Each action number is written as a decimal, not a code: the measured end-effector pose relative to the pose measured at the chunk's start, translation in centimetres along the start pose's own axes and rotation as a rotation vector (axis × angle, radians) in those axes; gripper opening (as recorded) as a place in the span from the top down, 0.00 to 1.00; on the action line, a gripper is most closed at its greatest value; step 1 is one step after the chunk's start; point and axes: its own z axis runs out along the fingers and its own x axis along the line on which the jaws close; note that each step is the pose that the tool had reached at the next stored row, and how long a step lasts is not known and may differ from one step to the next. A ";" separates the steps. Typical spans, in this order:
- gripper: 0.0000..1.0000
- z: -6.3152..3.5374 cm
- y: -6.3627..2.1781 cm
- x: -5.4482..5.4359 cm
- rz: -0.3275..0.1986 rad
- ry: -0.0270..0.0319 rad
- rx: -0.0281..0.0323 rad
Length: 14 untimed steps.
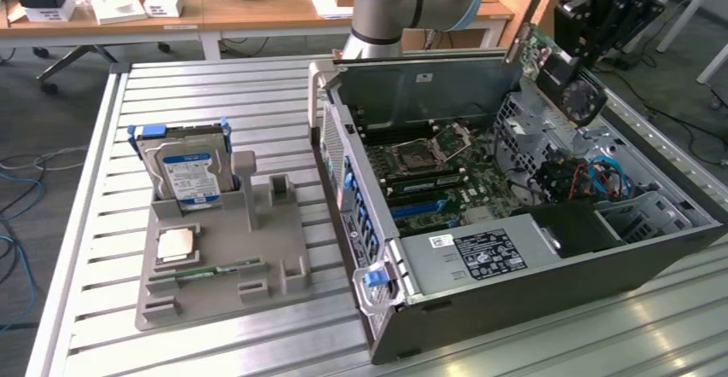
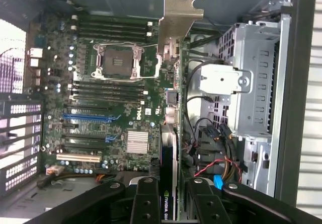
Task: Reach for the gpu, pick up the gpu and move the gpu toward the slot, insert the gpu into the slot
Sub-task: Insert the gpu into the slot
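Our hand (image 2: 171, 206) is closed on the gpu (image 1: 572, 87) and holds it up in the air. The gpu hangs over the open case (image 1: 546, 279), near the side on the exterior view's right. Its metal bracket (image 2: 178, 22) is at the end far from the hand. Down in the case we see the green board (image 2: 126, 128) with the long blue slot (image 2: 85, 117). The gpu is well apart from the slot and not in it. The case stands on the bench (image 1: 228, 343), and a hard drive (image 1: 187, 172) stands in a grey holder (image 1: 228, 249) beside it
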 end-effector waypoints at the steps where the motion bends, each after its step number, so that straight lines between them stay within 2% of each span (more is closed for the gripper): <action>1: 0.74 0.00 0.00 0.0 -0.015 0.0009 -0.0004; 14: 0.74 0.07 0.00 0.0 -0.244 0.0133 -0.0055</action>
